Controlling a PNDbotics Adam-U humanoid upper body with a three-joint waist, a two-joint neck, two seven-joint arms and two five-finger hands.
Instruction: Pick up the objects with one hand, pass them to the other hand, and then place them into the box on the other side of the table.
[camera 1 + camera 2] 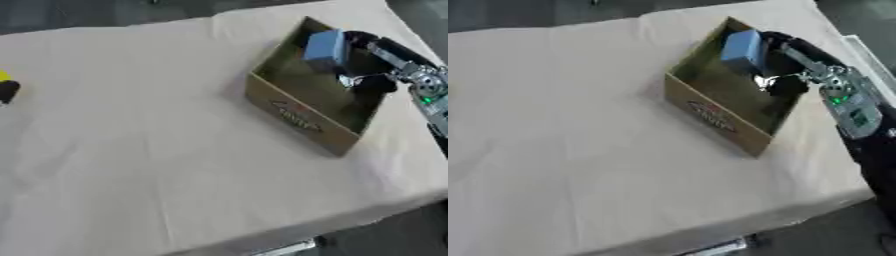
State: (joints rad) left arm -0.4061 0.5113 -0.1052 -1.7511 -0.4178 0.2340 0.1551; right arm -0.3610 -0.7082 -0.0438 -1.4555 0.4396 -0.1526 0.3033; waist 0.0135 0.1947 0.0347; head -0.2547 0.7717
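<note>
Cream tablecloth [157, 150], cardboard box [297, 117] with unreadable red print, right hand [785, 50] releasing blue block [325, 47] inside

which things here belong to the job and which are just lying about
Job:
- blue block, being released into the box
- cardboard box
- right hand, fingers open at the block

Lying about:
- yellow and black thing at the table's left edge
- cloth-covered table
</note>
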